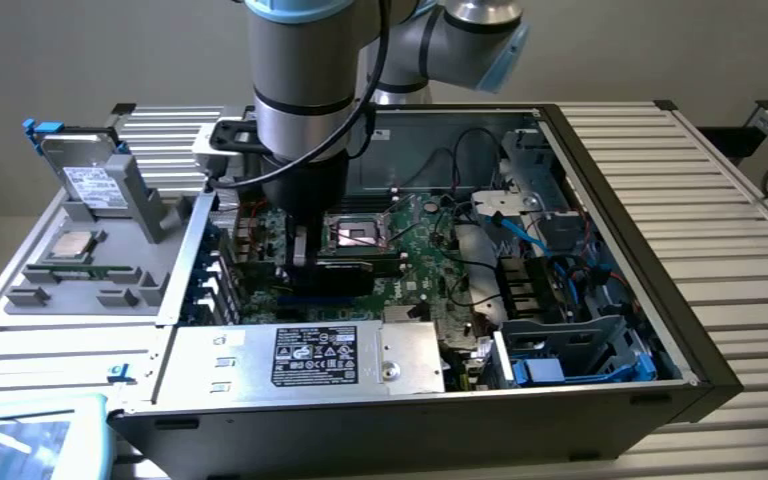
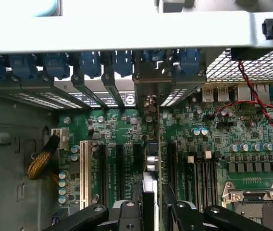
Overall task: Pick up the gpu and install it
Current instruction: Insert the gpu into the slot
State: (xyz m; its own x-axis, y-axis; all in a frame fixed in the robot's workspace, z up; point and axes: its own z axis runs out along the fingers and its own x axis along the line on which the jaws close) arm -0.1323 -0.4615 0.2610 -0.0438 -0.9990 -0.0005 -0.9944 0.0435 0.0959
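One arm is seen reaching down into one open computer case [image 1: 624, 140], and one gripper [image 2: 152, 214] is carried at its end. The jaws are clamped on the gpu [image 2: 150, 163], which is held edge-on between the two black fingers [image 2: 127, 214] and stands upright over the motherboard [image 2: 112, 130]. Its metal bracket end is turned away from the jaws, toward the case's rear wall, where a row of blue clips is lined up. Whether the card's lower edge has entered a slot cannot be told.

To one side of the jaws one white slot [image 2: 83, 173] is found, and three dark slots can be made out between it and the card. One yellow braided cable [image 2: 43, 159] is looped beyond the white slot. To the other side of the jaws one processor socket [image 2: 254, 202] is seen, with one twisted red-and-black wire pair [image 2: 252, 96] draped past it.

In the exterior view, one power supply [image 1: 311, 358] with a black label is mounted near the jaws, toward the camera. Well apart from the jaws, outside the case on the exterior view's left, one hard drive [image 1: 91, 185] is stood upright in a grey holder, and one processor chip [image 1: 75, 243] is laid flat in front of it.
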